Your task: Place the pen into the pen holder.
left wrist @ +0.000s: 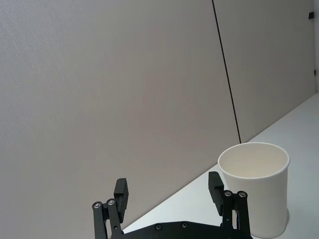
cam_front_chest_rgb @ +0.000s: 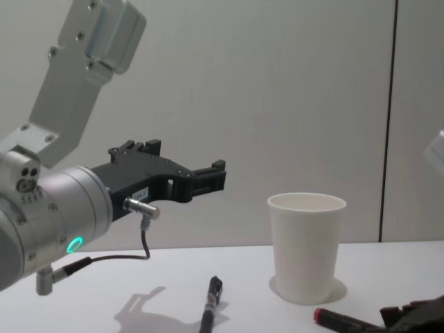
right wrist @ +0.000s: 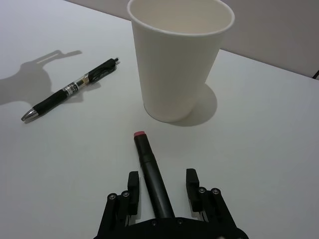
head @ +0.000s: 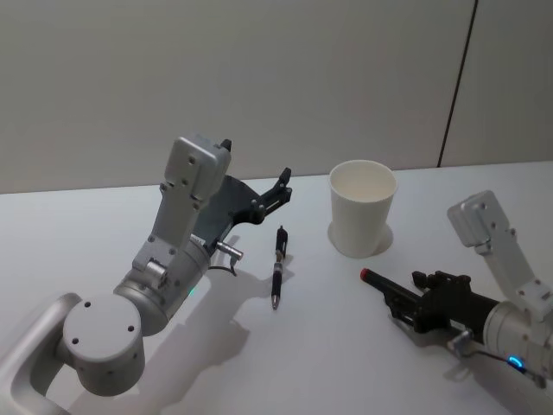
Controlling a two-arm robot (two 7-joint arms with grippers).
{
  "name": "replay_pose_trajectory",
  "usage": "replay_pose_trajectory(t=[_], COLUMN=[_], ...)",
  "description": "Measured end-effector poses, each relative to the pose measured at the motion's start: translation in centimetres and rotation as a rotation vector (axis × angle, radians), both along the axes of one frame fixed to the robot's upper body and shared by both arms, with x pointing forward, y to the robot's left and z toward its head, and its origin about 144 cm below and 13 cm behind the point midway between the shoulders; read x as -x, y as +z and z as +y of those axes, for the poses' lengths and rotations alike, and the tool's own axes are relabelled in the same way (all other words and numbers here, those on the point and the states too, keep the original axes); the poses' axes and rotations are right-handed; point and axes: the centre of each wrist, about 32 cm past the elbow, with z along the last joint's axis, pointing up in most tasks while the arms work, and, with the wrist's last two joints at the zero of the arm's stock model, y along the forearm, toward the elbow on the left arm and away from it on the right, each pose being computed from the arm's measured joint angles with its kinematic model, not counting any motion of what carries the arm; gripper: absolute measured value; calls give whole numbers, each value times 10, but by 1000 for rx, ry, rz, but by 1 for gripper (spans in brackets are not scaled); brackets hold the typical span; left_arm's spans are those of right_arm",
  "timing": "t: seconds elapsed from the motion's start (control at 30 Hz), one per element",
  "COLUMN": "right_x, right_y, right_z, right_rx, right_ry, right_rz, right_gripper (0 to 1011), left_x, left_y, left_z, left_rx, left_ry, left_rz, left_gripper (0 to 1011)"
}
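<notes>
Fingers (right wrist: 132, 181) of the right gripper (right wrist: 162, 174) lie spread astride the red-tipped pen (right wrist: 144, 152) near the worktop's (head: 86, 225) right edge, needing to pinch; left gripper (left wrist: 168, 183) hovers spread.

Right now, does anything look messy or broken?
Nothing stands out. The paper cup stands upright, a black pen lies flat beside it, a red-tipped pen lies between the right gripper's open fingers; the left gripper hovers open.

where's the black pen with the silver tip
Head view: the black pen lies on the table, left of the pen holder and apart from it, close to the raised left gripper.
</notes>
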Motion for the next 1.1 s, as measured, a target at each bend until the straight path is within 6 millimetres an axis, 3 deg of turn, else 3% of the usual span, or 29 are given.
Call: replay_pose_trajectory(t=[0.53,0.67,0.77,1.1], right_x=[0,1,1,1], right_y=[0,0,0,0], right_z=[0,0,0,0], right_rx=[-13,-13,-14,-16], right_ry=[-19,-21,-23,-24], right_rz=[2,3,3,3], right_gripper=[431,328,193,179], left_x=[0,0,0,0], left_y=[0,0,0,0], left_z=[0,0,0,0], left_rx=[0,0,0,0], left_ry=[0,0,0,0], left_rz=[0,0,0,0], left_gripper=[1001,1001,1001,1001])
